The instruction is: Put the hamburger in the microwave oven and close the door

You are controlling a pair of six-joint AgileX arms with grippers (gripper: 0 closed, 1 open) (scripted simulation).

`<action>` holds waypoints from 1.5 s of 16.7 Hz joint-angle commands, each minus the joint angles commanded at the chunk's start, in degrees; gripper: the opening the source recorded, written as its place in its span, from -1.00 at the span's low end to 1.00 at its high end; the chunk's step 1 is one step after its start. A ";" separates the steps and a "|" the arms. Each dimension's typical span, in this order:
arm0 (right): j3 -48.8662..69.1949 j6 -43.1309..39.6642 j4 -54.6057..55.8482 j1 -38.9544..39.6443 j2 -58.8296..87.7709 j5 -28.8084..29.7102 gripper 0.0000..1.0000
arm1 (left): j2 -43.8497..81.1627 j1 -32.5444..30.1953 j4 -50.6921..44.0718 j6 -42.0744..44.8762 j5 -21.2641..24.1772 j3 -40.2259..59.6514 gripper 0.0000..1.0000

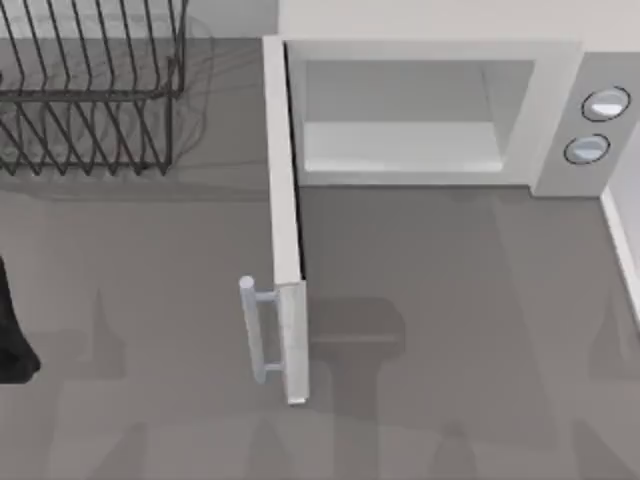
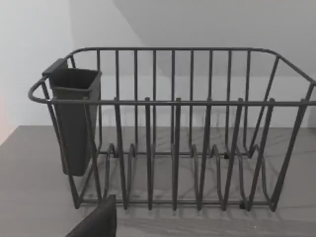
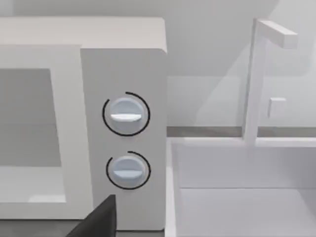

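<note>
The microwave oven [image 1: 560,100] stands at the back right with its cavity [image 1: 400,120] bare. Its door [image 1: 285,200] is swung fully open and juts toward the table's front, the tubular handle [image 1: 255,330] on its left face. The hamburger is out of view. A dark part of my left arm [image 1: 12,330] sits at the table's left edge. A dark piece of my left gripper [image 2: 96,222] faces the dish rack. A dark piece of my right gripper [image 3: 98,217] faces the microwave's knob panel [image 3: 123,64] and its two knobs [image 3: 126,114].
A black wire dish rack [image 1: 90,90] stands at the back left, with a dark cup [image 2: 74,118] hung on its end. A white raised basin [image 3: 237,197] with an upright post [image 3: 252,84] lies right of the microwave. Grey tabletop [image 1: 450,330] stretches in front of the cavity.
</note>
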 joint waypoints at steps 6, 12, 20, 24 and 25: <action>4.57 -6.03 -5.28 -1.92 6.22 0.20 1.00 | 0.00 0.00 0.00 0.00 0.00 0.00 1.00; 19.04 -26.88 -23.41 -7.68 32.56 0.28 1.00 | 0.00 0.00 0.00 0.00 0.00 0.00 1.00; 38.76 -55.40 -48.35 -15.34 69.52 0.25 1.00 | 0.00 0.00 0.00 0.00 0.00 0.00 1.00; 44.73 -63.15 -54.46 -17.40 78.69 0.22 1.00 | 0.00 0.00 0.00 0.00 0.00 0.00 1.00; 45.42 -64.00 -55.10 -17.64 79.63 0.22 1.00 | 0.00 0.00 0.00 0.00 0.00 0.00 1.00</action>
